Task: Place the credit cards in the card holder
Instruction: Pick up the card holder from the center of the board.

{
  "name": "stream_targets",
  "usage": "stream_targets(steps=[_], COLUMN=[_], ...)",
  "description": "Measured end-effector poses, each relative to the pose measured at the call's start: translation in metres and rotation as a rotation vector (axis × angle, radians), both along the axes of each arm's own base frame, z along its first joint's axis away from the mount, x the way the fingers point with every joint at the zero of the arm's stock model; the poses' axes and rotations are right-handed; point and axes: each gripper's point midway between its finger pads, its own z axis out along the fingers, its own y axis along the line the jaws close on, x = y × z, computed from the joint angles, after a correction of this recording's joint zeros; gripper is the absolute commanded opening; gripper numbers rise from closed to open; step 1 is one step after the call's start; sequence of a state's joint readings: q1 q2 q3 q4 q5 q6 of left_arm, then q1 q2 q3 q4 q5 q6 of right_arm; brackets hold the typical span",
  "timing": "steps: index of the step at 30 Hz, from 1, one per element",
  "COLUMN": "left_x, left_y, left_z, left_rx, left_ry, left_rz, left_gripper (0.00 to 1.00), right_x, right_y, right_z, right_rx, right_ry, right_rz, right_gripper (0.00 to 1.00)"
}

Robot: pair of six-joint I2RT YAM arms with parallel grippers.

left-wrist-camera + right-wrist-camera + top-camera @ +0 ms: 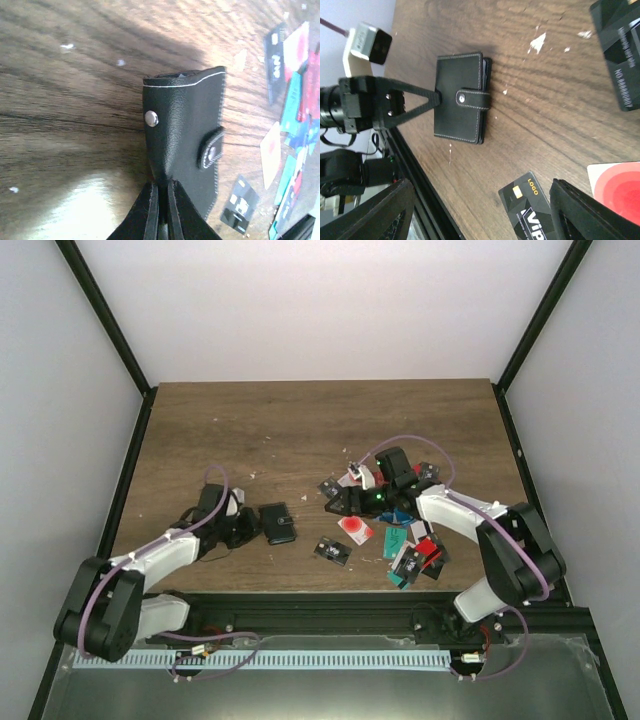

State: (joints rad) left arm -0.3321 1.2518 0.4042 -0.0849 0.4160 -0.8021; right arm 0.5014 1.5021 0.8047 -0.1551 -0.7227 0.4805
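From above: card holder flat and snapped shut on the wooden table, left of centre. Left gripper drawn in at its left edge, fingers together and touching it. Well apart to the right, credit cards in a loose heap, red, teal, black and white with a red circle; one black card alone between holder and heap. Right gripper low over the heap's left side, with a white card just in front of it; jaws hard to judge from here.

Left wrist: left gripper pinched nearly shut, fingertips meeting at the near edge of the card holder. Whether a flap is caught between them, cannot tell. Snap tab wrapped over the right edge, a stud showing on the left. Scattered cards far right, blurred.

Right wrist: right gripper spread wide, nothing between the fingers. Card holder well ahead, left arm's tips against its far side. A black card lying between the open fingers, a red-circle card at right.
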Motion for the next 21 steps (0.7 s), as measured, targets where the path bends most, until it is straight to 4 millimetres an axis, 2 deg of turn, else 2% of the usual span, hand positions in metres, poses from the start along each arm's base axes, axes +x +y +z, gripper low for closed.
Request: stream_targets(steps=[5, 8, 15, 21], left_x=[-0.003, -0.001, 0.002, -0.003], left_y=[-0.008, -0.014, -0.025, -0.03], left_z=[0.026, 0.051, 0.113, 0.14], left_rx=[-0.03, -0.06, -0.146, -0.213], left_ry=[-0.059, -0.111, -0.238, -0.271], left_rz=[-0.059, -0.087, -0.123, -0.129], left_gripper=[0.04, 0.04, 0.04, 0.04], right_x=[-0.015, -0.023, -0.031, -0.035], right_y=[0.012, 0.022, 0.037, 0.049], right_z=[-0.009, -0.009, 0.017, 0.04], right_rx=[0.034, 0.069, 0.204, 0.305], right_ry=[0.055, 0.091, 0.114, 0.125], right_rz=[0.085, 0.137, 0.207, 0.252], right_gripper=[0.75, 0.77, 0.82, 0.82])
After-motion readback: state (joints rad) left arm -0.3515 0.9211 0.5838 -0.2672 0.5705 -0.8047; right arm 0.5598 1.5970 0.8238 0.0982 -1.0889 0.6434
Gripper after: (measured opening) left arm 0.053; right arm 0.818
